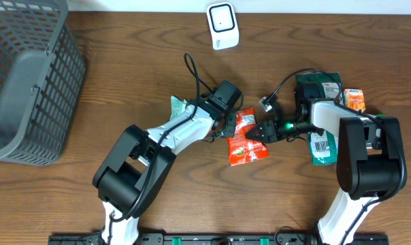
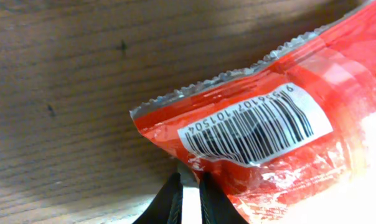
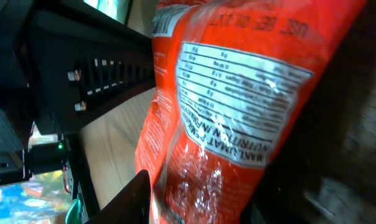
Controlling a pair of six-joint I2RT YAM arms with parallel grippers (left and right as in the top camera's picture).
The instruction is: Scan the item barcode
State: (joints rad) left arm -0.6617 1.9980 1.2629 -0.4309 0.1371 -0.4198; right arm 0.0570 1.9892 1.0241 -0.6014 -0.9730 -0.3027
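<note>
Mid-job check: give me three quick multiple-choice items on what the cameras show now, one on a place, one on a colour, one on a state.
1. Where does the basket stand?
A) at the left end of the table
B) at the right end
C) between the arms

2. What colour is the packet in the middle?
A) blue
B) red
C) yellow

3. How is the left gripper?
A) wide open
B) shut on the scanner
C) shut on the packet's edge

Answers:
1 A, the overhead view shows it at the far left.
2 B, every view shows red foil.
3 C, the left wrist view shows its fingers pinched on the edge below the barcode.
</note>
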